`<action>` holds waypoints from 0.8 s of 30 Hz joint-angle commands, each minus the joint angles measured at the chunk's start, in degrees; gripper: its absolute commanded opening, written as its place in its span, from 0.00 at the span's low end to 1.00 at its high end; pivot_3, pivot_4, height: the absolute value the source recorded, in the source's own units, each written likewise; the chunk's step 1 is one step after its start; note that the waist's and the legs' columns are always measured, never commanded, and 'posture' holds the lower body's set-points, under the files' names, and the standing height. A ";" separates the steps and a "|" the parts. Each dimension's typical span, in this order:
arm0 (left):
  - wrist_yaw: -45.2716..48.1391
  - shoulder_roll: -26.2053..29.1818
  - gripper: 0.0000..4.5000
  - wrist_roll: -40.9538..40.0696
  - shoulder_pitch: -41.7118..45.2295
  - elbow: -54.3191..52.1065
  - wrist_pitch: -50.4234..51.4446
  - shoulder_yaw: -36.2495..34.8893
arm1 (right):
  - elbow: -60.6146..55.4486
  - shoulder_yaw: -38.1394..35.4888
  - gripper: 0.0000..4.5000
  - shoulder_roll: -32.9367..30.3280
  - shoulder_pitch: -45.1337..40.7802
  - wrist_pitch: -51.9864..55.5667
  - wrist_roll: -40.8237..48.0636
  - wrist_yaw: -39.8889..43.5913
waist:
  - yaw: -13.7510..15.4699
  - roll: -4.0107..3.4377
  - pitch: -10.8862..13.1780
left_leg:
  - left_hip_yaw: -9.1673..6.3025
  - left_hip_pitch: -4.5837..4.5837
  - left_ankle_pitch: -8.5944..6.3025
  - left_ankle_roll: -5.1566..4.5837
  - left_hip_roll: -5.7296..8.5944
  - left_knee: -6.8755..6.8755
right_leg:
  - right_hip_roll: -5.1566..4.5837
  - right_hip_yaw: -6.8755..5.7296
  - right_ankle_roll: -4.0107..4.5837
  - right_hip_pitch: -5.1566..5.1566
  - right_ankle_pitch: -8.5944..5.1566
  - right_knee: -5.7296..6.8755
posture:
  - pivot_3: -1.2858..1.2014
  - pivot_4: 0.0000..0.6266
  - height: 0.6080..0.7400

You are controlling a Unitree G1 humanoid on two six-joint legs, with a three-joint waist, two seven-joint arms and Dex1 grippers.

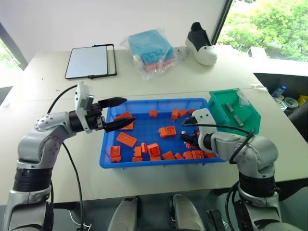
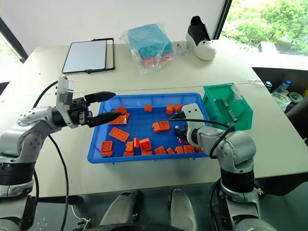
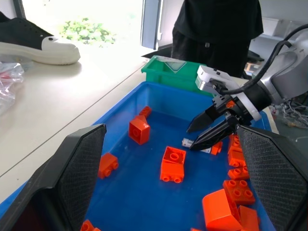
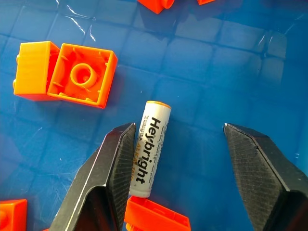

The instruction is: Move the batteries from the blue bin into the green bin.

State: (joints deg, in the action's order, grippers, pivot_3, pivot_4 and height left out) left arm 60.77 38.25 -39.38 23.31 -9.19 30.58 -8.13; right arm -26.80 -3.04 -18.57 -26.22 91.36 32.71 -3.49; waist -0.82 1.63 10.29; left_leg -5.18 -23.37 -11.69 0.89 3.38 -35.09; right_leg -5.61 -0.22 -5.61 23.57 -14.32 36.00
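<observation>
While both jaws stand spread, nothing is pinched.
Right gripper [image 4: 178, 163] straddles a smooth white cylindrical battery [image 4: 149, 149] on the glossy blue bin [image 1: 108, 161]; left gripper [image 1: 122, 113] hovers.

It looked like a robotics lab or office: a plain white tabletop [image 1: 57, 103] by a large window [image 1: 269, 26] onto greenery, with test props scattered about, a whiteboard tablet [image 1: 87, 61], a sneaker [image 1: 200, 44], and a person [image 3: 216, 29] standing by.

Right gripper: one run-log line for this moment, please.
right gripper open | straddling battery on blue bin floor | not gripped | green bin holds two
</observation>
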 commanded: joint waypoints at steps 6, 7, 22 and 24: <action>-0.07 0.19 1.00 -0.68 1.67 -0.40 -1.05 -1.61 | -0.73 1.58 0.02 -1.27 0.80 1.14 0.56 3.33 | 0.08 0.00 0.00 | 0.01 -0.01 -0.01 -0.01 0.00 0.01 | -0.01 0.00 0.00 0.01 0.00 -0.01 | 0.52 0.24 0.93; -0.01 0.18 1.00 -0.68 1.87 -0.19 -1.06 -1.59 | -1.40 1.24 0.02 -1.10 0.04 1.14 0.43 4.08 | 0.08 -0.01 0.01 | 0.01 -0.01 -0.01 -0.01 0.00 0.01 | -0.01 0.00 0.00 0.01 0.00 -0.02 | 0.52 0.24 0.93; 1.35 -0.43 1.00 -0.05 3.70 2.31 -1.24 -0.22 | 3.12 -17.63 0.02 -26.58 -8.52 -10.23 -5.13 15.91 | 1.37 -0.64 0.43 | 0.25 -0.94 -0.02 -0.05 0.12 -0.06 | -0.04 0.02 -0.22 0.86 0.13 -0.01 | 0.52 0.24 0.93; 1.66 -0.48 1.00 0.09 4.16 2.83 -1.34 -0.03 | 4.76 -16.59 0.02 -28.32 -6.21 -13.84 -6.85 16.66 | 1.08 -0.65 0.44 | 0.27 -0.92 -0.02 -0.06 0.10 -0.07 | -0.04 0.02 -0.23 0.87 0.14 0.00 | 0.52 0.24 0.93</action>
State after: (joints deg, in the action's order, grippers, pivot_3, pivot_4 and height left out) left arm 61.86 37.57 -39.22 26.30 -5.96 30.41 -7.58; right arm -22.26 -20.01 -45.69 -32.69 81.20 27.43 12.28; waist 0.26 0.98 10.72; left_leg -4.88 -24.29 -11.71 0.82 3.48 -35.16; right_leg -5.65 -0.19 -5.84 24.44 -14.18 36.02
